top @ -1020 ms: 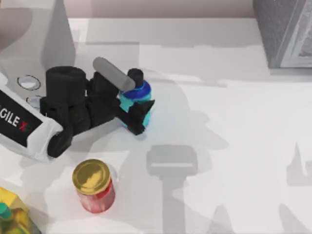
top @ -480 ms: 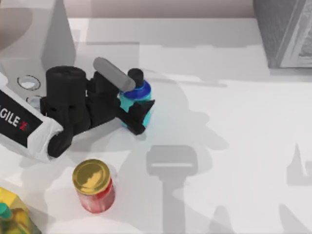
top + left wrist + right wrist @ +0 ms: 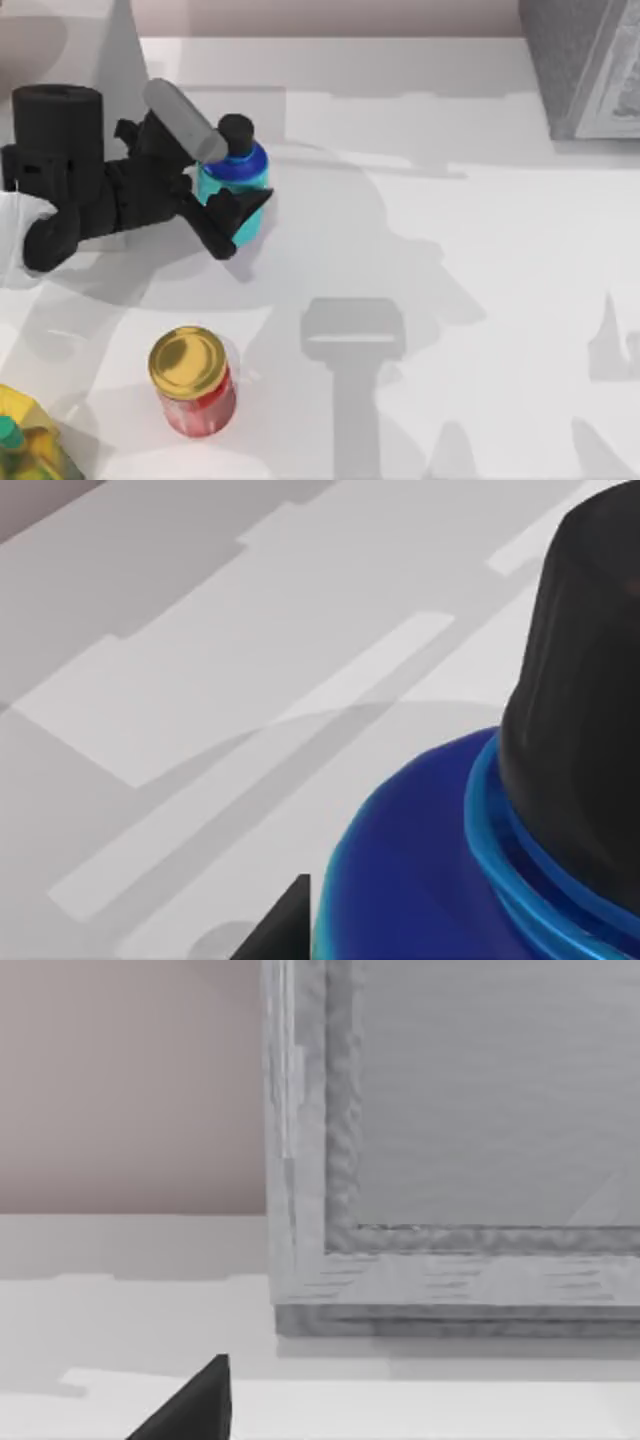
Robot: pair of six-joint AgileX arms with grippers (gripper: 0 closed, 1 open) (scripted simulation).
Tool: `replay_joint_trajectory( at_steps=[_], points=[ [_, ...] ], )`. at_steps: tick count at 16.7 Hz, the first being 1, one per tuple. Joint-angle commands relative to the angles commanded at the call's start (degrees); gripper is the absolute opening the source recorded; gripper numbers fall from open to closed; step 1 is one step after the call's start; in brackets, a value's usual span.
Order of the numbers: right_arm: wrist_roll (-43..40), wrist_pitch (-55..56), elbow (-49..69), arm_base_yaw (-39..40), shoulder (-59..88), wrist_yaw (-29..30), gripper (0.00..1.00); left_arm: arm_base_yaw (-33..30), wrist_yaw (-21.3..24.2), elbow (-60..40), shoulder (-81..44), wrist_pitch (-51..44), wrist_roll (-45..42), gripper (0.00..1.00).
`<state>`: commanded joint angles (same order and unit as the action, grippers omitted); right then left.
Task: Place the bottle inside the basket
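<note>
Since half a second earlier, left gripper (image 3: 222, 200) and bottle (image 3: 233, 190) shifted left and up the table (image 3: 450, 250); fingers stayed clamped around the bottle, well apart from the grey box (image 3: 585, 65). Red jar (image 3: 195, 383) sat put.

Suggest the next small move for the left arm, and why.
Probably carry the bottle toward the top view's left. The left gripper is closed on it near the table's left side, while the grey box sits at the far right corner, well apart from it.
</note>
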<state>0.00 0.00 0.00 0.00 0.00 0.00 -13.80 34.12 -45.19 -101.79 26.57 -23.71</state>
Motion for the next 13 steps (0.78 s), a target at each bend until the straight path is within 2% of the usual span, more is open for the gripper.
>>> replay_joint_trajectory(
  at_steps=[5,13],
  points=[
    [0.0,0.0,0.0,0.0,0.0,0.0,1.0,11.53,10.8,-1.33,14.94,-26.03,-13.69,0.0],
    [0.0,0.0,0.0,0.0,0.0,0.0,1.0,34.75,26.05,-4.41,37.77,-69.8,-33.9,0.0]
  ],
)
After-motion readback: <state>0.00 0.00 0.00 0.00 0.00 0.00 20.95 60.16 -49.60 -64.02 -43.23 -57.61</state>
